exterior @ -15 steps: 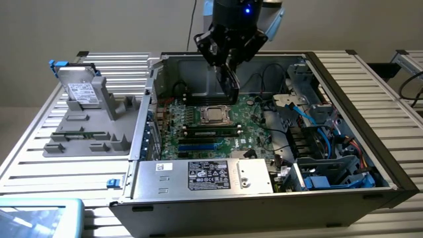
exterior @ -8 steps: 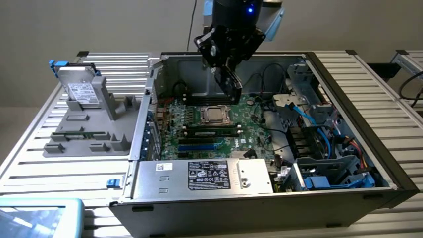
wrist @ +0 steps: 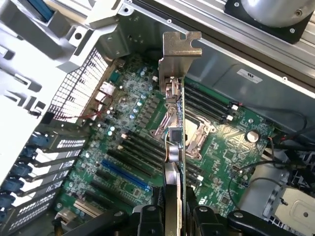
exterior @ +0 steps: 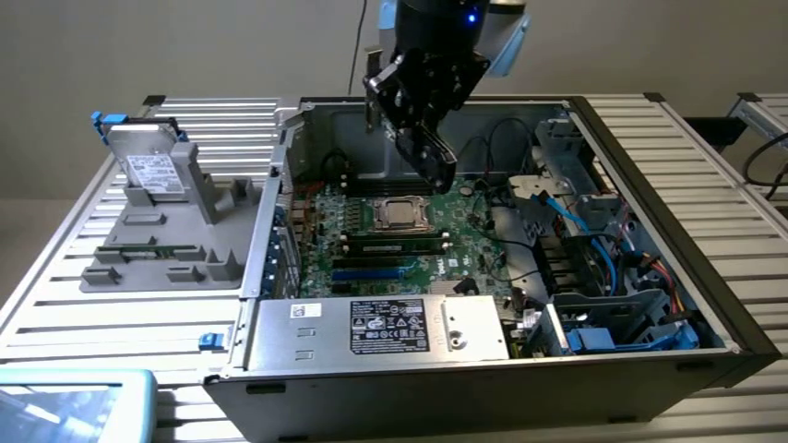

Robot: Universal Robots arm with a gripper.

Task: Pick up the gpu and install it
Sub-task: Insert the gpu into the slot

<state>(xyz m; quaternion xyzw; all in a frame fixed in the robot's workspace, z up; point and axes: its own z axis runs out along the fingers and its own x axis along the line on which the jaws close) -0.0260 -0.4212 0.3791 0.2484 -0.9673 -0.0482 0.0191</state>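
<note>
Aloft, gpu (exterior: pixel 427 155) in claw (wrist: pixel 174 216), long axis slanting down toward exterior view's right.

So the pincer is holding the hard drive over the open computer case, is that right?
Not quite: the pincer holds the graphics card, not the hard drive, over the open computer case. The exterior view shows the hard drive standing on the grey rack at its left.

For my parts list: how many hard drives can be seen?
1. The hard drive stands on the gray holder at the exterior view's left, outside the computer case; more may be hidden inside it.
</note>
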